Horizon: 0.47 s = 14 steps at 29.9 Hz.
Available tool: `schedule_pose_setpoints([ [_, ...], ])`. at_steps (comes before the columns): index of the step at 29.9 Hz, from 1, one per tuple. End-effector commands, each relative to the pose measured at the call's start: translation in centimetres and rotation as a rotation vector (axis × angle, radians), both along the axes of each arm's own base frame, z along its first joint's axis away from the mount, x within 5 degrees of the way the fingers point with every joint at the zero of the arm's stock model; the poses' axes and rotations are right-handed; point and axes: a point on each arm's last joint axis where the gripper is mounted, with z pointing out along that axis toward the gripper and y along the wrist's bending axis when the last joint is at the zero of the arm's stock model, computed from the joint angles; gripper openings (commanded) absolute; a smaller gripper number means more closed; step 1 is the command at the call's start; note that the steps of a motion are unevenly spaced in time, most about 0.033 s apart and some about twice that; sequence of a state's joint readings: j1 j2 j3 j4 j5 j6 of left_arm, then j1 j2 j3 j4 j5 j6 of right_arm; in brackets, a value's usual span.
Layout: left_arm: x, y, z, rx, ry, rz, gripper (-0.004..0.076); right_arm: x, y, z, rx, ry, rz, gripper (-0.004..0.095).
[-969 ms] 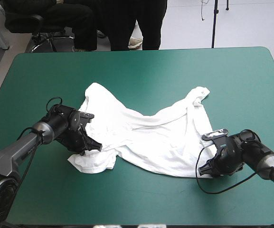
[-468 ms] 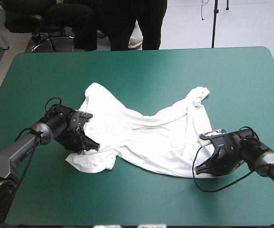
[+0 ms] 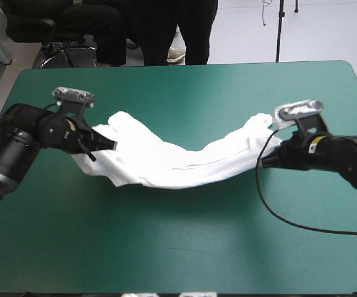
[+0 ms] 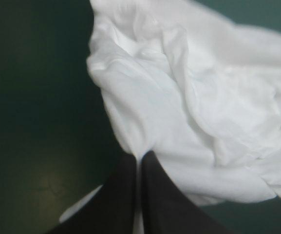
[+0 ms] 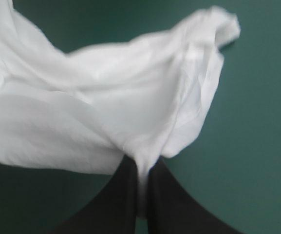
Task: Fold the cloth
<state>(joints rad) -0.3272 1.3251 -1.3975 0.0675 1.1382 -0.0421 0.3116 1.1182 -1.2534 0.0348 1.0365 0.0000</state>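
Note:
The white T-shirt [image 3: 178,162] hangs in a sagging band across the middle of the table, held at both ends. My left gripper [image 3: 109,145] is shut on its left end, and my right gripper [image 3: 266,159] is shut on its right end. In the left wrist view my left gripper [image 4: 139,163] pinches a fold of the T-shirt [image 4: 203,107], which spreads ahead of it. The right wrist view shows my right gripper [image 5: 141,168] pinching the T-shirt [image 5: 96,112] the same way, the cloth fanning out ahead.
The teal-green cover [image 3: 184,247] lies bare between the T-shirt and the table's near edge. More bare cover [image 3: 184,86] stretches behind the T-shirt toward the far edge.
Both grippers have risen and moved toward the far edge with the T-shirt's near edge in them. The T-shirt has gone from lying rumpled on the table to a lifted, bunched band.

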Motion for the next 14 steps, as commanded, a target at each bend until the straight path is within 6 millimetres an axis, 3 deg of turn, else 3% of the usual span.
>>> schedule_pose_setpoints([
  [1, -2.3, 0.6, 7.4, -0.110, -0.260, -0.002, -0.0017, -1.6, -0.6, 7.2, 0.067, -0.264, -0.001, -0.0017],
  [2, -2.9, 0.8, 9.8, -0.141, -0.339, -0.001, -0.0017, -2.1, -0.8, 8.9, 0.082, -0.325, 0.001, -0.0017],
  [8, -6.9, 1.9, 18.7, -0.286, -0.681, -0.017, -0.0017, -5.9, -2.0, 17.6, 0.183, -0.700, 0.004, -0.0017],
  [14, -12.5, 3.7, 24.7, -0.386, -0.946, -0.029, -0.0017, -10.2, -3.4, 22.8, 0.243, -0.968, 0.008, -0.0017],
])
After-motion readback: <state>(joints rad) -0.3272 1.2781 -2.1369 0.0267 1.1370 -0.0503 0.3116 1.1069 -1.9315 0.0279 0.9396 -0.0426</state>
